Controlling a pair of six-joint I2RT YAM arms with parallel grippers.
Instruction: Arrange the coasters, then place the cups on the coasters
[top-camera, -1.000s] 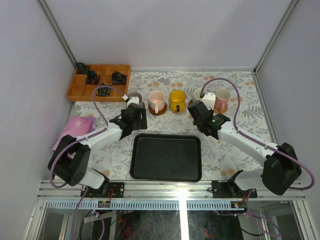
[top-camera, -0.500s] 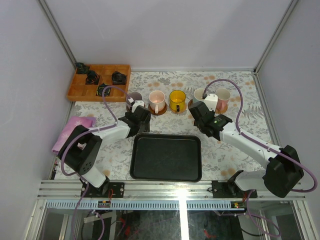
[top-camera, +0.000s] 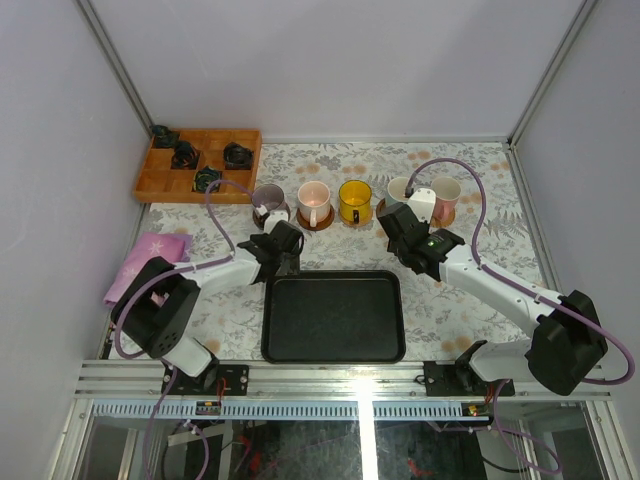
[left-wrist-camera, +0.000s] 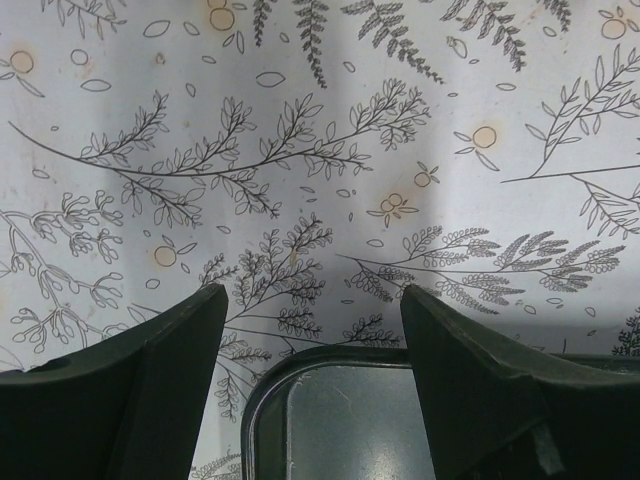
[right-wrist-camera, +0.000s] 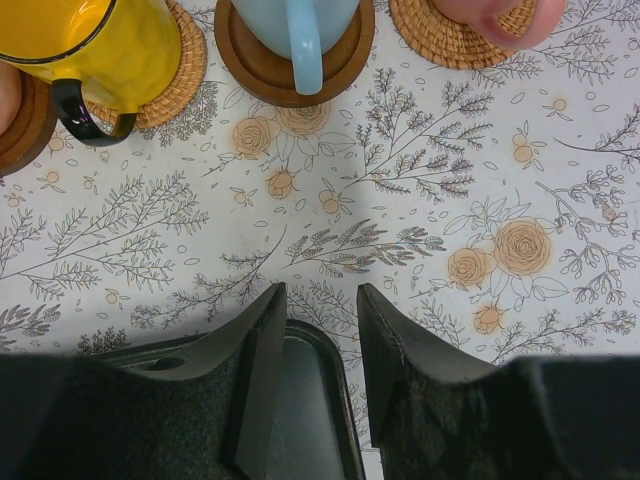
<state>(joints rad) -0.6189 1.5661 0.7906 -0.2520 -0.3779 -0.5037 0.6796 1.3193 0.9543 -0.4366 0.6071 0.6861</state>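
Five cups stand in a row at the back: mauve-grey (top-camera: 267, 199), white with a pink handle (top-camera: 313, 199), yellow (top-camera: 354, 197), light blue with a blue handle (top-camera: 399, 188) and pale pink (top-camera: 445, 193). In the right wrist view the yellow cup (right-wrist-camera: 100, 45) sits on a woven coaster (right-wrist-camera: 178, 72), the blue-handled cup (right-wrist-camera: 296, 22) on a wooden coaster (right-wrist-camera: 290, 68), and the pink cup (right-wrist-camera: 505, 15) on a woven coaster (right-wrist-camera: 440, 30). My left gripper (top-camera: 284, 252) (left-wrist-camera: 313, 300) hangs open and empty over the tray's far left corner. My right gripper (top-camera: 393, 222) (right-wrist-camera: 320, 300) is open and empty over the far right corner.
A black tray (top-camera: 333, 345) lies between the arms, its corners showing under each gripper (left-wrist-camera: 262, 395) (right-wrist-camera: 345, 400). A wooden compartment box (top-camera: 168, 182) with small black objects stands at the back left. A pink cloth (top-camera: 150, 255) lies at the left edge.
My left gripper has drawn back from the mauve-grey cup toward the tray's corner, leaving that cup standing at the left end of the row. The right arm has barely shifted.
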